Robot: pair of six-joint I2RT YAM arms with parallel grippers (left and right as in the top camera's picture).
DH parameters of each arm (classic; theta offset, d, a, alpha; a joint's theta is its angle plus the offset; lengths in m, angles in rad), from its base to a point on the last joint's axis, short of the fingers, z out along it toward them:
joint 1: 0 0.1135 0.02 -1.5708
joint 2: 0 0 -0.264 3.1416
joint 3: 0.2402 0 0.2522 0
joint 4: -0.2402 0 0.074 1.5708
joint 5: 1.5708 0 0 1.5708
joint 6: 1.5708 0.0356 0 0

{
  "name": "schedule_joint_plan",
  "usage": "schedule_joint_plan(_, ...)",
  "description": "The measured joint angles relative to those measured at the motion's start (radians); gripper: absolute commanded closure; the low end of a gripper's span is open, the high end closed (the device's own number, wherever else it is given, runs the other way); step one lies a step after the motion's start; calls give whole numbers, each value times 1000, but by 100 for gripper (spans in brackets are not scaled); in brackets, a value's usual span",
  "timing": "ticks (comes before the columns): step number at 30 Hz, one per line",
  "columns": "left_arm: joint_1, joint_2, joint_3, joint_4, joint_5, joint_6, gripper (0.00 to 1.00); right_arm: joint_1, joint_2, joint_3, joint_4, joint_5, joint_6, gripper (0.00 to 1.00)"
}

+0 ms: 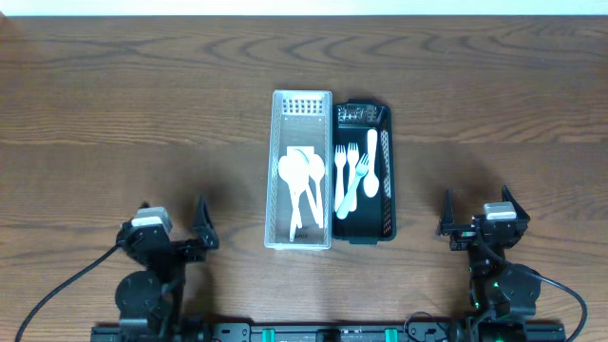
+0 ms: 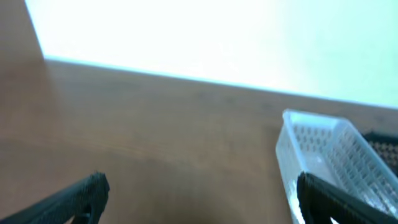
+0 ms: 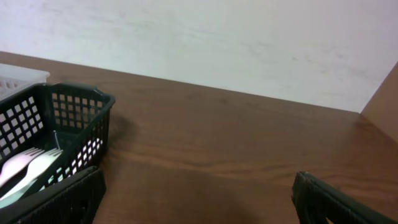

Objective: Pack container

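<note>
While both arms sit at the near edge of the wooden table, a white slotted basket stands mid-table; a black basket sits just beside its right wall; the left gripper and right gripper, flanking the white basket, gape wide and empty; white spoons lie inside it; forks fill the black one.
</note>
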Motion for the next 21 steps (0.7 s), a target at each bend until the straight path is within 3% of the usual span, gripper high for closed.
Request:
schedule_joint_plan(6,0,-4,-194,284,0,114,2,0,0,0,0,0,0,1)
schedule_joint_plan(21,0,-3,-209,237,19,145,2,0,0,0,0,0,0,1)
